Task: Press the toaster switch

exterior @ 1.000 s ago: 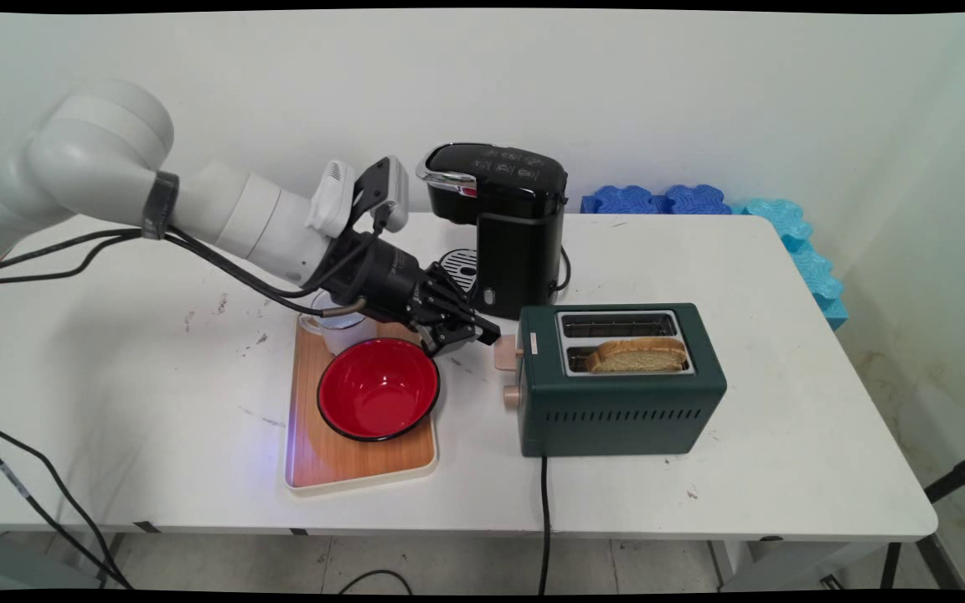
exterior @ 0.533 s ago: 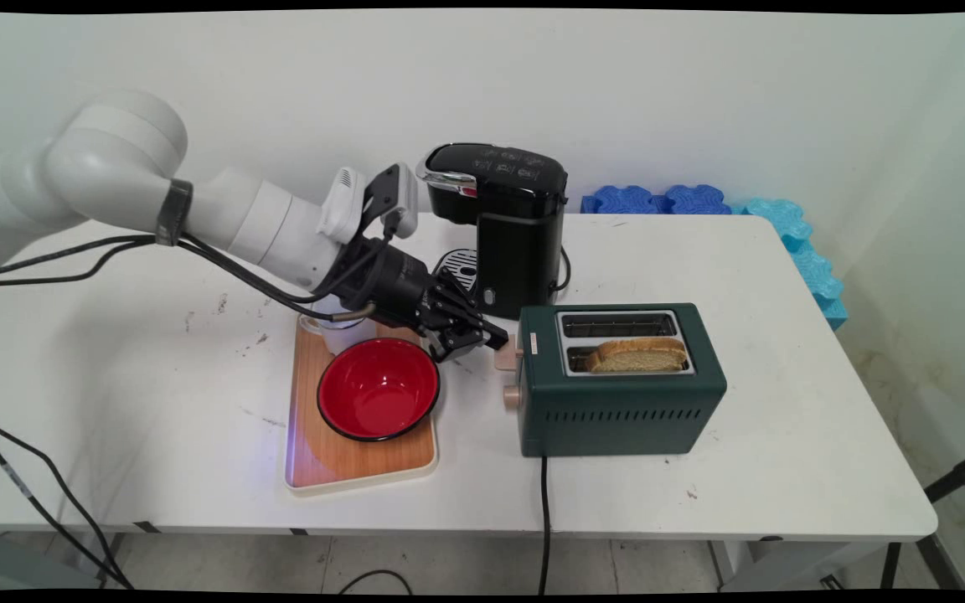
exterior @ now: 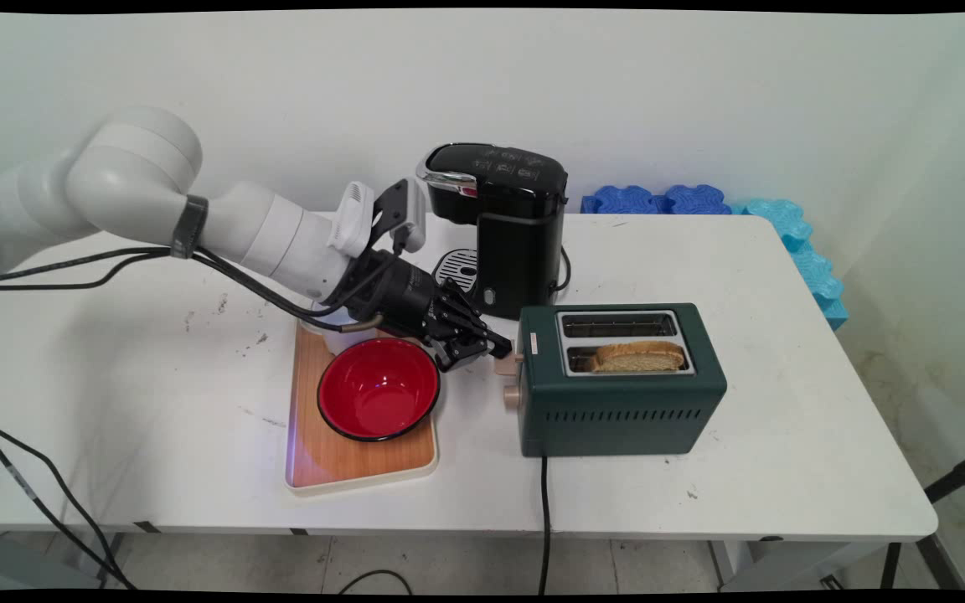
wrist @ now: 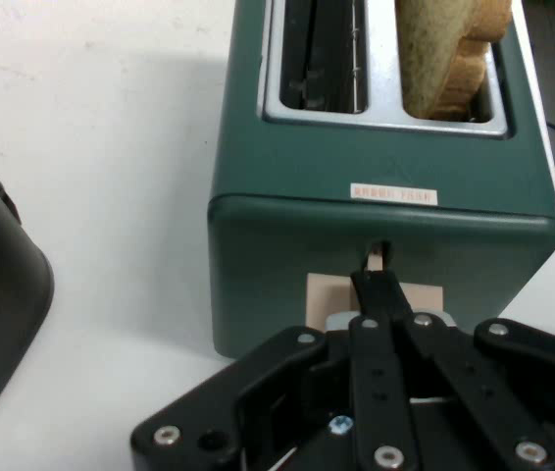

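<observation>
Bench [exterior: 700, 502], white, scuffed, marked with dark specks at left. Tray [exterior: 315, 452], wood-faced with pale rim, near front left of centre; red bowl [exterior: 378, 389] with black rim on it, upright; white cup [exterior: 340, 335] at tray's far end, mostly hidden behind the arm. Toaster [exterior: 616, 410], dark green, two slots, just right of the tray, black cord running off the bench's front edge; bread slice [exterior: 637, 356] standing in the nearer slot, sunk partway, top crust showing; farther slot dark. Beige lever [exterior: 506, 362] and round beige knob [exterior: 512, 394] on the toaster's left end. Gripper [exterior: 495, 345], black, reaching in from the left above the tray's far right corner, tip at the lever; fingers [wrist: 380, 294] drawn together in the hand view, closed with nothing between them, tip pressed on the top of the lever plate [wrist: 322, 294] just under the toaster's vertical slit. Small white label with red lettering [wrist: 392, 194] on the toaster's top edge above the slit. Coffee machine [exterior: 508, 226], black with chrome trim, behind the gripper and toaster, round drip grille [exterior: 457, 268] at its foot. Blue and turquoise foam blocks [exterior: 658, 199] against the wall beyond the bench's far right edge.
</observation>
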Controlling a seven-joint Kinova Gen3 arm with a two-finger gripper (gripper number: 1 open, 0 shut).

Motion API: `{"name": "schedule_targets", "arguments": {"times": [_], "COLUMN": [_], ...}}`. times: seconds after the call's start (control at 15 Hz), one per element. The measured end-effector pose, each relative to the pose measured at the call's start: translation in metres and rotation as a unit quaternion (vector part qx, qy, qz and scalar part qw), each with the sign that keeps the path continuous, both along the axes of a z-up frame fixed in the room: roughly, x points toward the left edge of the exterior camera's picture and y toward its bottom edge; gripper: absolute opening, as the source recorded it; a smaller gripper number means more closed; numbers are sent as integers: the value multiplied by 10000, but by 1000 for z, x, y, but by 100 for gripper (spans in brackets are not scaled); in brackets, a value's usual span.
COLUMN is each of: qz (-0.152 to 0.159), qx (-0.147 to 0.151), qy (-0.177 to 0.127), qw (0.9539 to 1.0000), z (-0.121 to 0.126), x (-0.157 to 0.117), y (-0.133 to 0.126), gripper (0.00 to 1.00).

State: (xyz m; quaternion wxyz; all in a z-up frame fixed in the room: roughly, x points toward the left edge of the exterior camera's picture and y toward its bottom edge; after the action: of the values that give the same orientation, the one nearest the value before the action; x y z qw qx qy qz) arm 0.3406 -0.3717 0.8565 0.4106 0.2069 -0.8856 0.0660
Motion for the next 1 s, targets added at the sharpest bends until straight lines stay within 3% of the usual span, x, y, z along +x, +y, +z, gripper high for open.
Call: {"name": "schedule_targets", "arguments": {"times": [1.0], "qz": [7], "qx": [28], "qy": [-105], "qw": [9999], "z": [-35], "x": [3], "y": [4], "gripper": [0]}}
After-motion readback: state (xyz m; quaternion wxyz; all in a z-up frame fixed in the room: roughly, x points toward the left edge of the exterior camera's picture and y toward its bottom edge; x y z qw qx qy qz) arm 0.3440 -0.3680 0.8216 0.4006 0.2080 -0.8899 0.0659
